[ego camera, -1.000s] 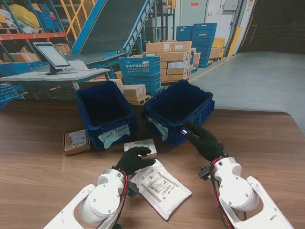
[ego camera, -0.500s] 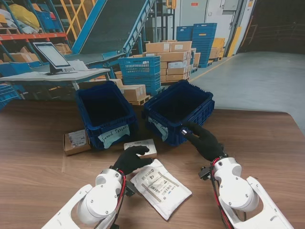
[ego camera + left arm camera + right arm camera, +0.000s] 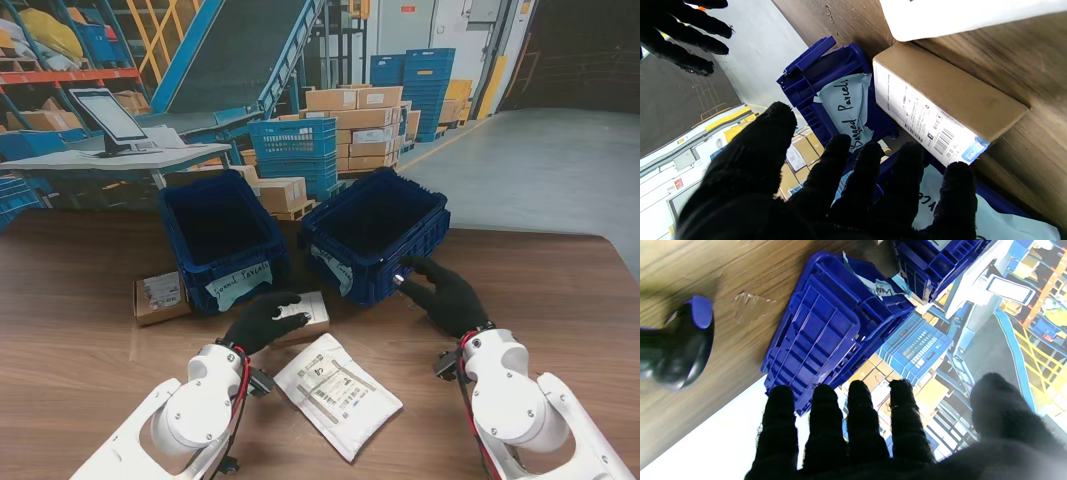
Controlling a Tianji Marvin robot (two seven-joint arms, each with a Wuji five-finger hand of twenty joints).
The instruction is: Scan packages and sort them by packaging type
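A small cardboard box with a white label (image 3: 305,309) (image 3: 940,110) lies on the table in front of the left blue crate (image 3: 222,235). My left hand (image 3: 262,318) (image 3: 826,186) hovers over its near edge, fingers spread, holding nothing. A white bagged parcel (image 3: 337,393) (image 3: 957,16) lies nearer to me, between my arms. My right hand (image 3: 445,295) (image 3: 853,430) is open, fingers straight, by the front corner of the right blue crate (image 3: 375,235) (image 3: 820,326), whose paper label reads "Bagged Parcels" (image 3: 846,113). A black and blue scanner (image 3: 676,340) lies on the wood apart from the fingers.
A second small cardboard box (image 3: 160,296) sits left of the left crate, whose label reads "Boxed Parcels" (image 3: 240,283). Beyond the wooden table (image 3: 560,290) are a monitor on a desk (image 3: 108,118), stacked cartons and more blue crates.
My left hand has slid left and away from me, off the white bag's corner, and its fingers have straightened over the labelled box. My right hand has shifted slightly right.
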